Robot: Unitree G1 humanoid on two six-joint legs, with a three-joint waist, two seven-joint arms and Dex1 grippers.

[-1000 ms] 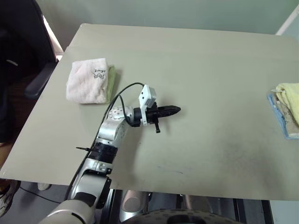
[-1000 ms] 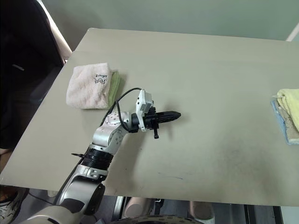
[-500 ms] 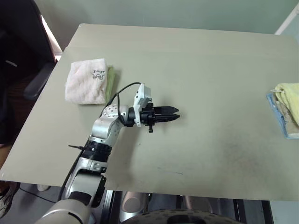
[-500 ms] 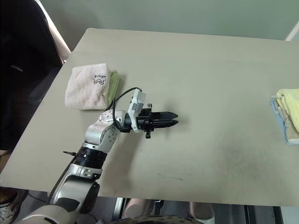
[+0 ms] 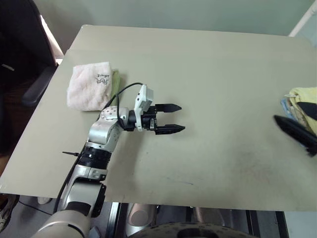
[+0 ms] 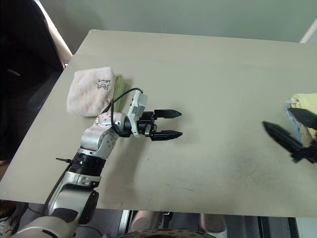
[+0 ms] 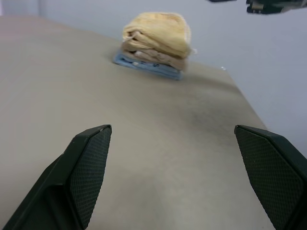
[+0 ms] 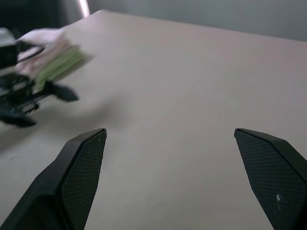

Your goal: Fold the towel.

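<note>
Lying folded atop the cloth stack (image 7: 152,60) at the worktop's (image 5: 208,74) right edge, the towel (image 7: 157,31) is best taken by the nearby wide-open right gripper (image 6: 292,134), its top layer alone pinched, while the left gripper (image 5: 171,118) is held wide over mid-worktop.

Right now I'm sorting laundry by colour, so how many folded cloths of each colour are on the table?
Pale yellow towel: 1
Beige cloth: 1
Blue cloth: 1
Pink-white towel: 1
Green cloth: 1
Total: 5
The first three are stacked at the table's right edge; the green one lies under the pink-white towel.
</note>
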